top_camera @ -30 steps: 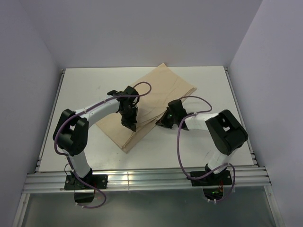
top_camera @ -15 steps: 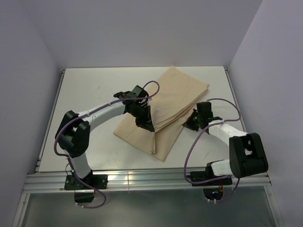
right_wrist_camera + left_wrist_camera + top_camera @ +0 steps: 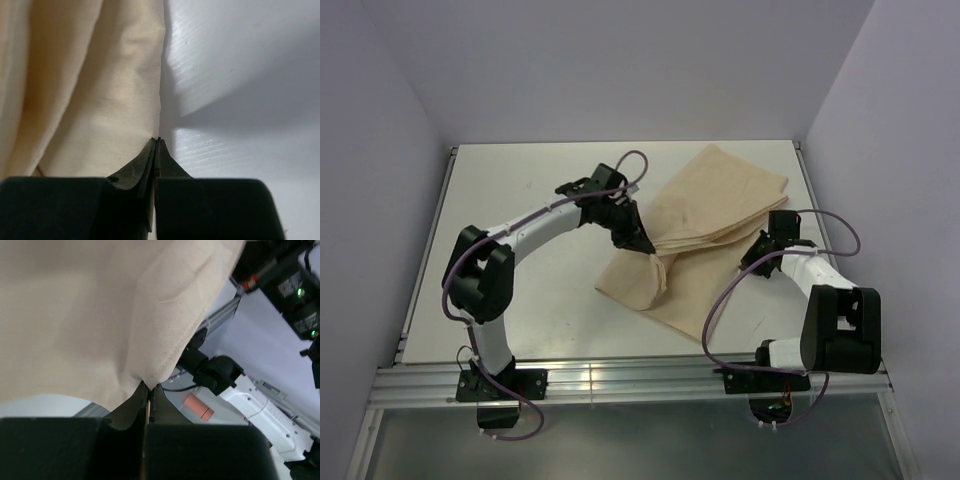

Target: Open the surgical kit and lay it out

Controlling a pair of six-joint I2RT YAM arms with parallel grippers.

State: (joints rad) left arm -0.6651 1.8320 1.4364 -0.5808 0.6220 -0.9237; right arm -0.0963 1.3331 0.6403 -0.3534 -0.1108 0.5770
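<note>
We hold the tan, paper-like surgical wrap (image 3: 720,205), spread near the white counter's (image 3: 520,200) right edge. The left gripper (image 3: 644,244) pinches a raised fold and the right gripper (image 3: 753,263) its hem. It looks light, limp and tearable, so hems suit gripping.

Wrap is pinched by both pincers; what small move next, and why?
Probably ease the left pincer leftward, away from the right pincer, with both shut. The wrap is bunched and folded over beside the left one, with creases running between them, so pulling apart should flatten it.
</note>
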